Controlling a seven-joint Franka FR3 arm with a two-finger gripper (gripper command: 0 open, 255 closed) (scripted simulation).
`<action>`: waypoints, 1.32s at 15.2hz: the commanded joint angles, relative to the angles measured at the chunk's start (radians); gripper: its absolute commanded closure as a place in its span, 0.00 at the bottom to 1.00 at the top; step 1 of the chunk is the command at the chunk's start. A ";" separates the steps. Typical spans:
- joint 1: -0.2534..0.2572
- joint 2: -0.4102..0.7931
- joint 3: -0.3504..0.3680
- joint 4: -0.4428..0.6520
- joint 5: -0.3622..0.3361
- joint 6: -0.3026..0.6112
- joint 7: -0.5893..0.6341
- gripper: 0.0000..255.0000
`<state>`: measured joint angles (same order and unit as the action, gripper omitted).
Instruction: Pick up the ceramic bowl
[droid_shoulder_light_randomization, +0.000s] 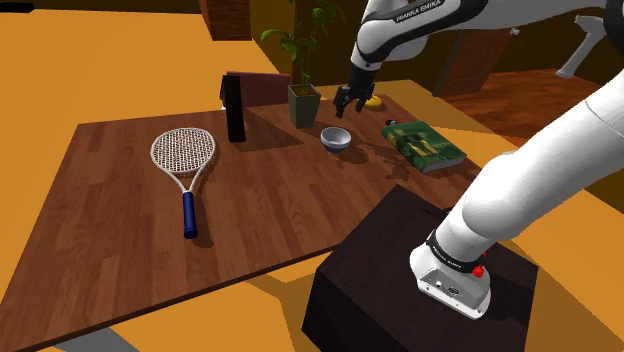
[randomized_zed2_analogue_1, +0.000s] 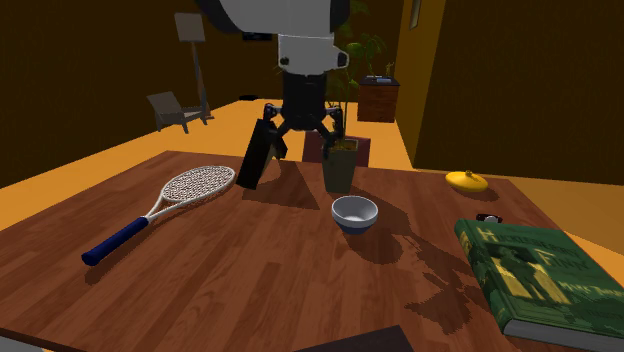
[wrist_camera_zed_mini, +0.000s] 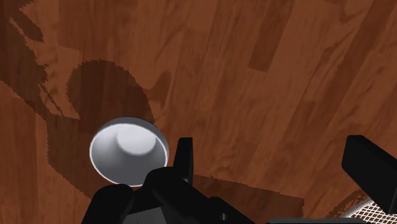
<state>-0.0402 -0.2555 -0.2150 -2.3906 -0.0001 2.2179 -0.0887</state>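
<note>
White bowl (droid_shoulder_light_randomization: 336, 139) well inside table (droid_shoulder_light_randomization: 110, 250) edges

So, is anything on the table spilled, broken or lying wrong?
Nothing stands out. The bowl sits upright and whole on the table, nothing spilled. The racket and book lie flat; the plant stands straight. The open gripper hangs near the bowl, not touching it.

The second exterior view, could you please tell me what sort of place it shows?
Likely a living room: a wooden table with a plant, an armchair and a floor lamp beyond.
</note>
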 joint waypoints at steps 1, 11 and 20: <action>0.000 0.078 -0.017 0.028 0.016 0.048 -0.031 0.00; -0.037 0.473 -0.051 0.239 0.161 0.204 -0.209 0.00; -0.131 0.828 -0.010 0.541 0.261 0.237 -0.316 0.00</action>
<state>-0.1640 0.5353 -0.2308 -1.8820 0.2533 2.4510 -0.3997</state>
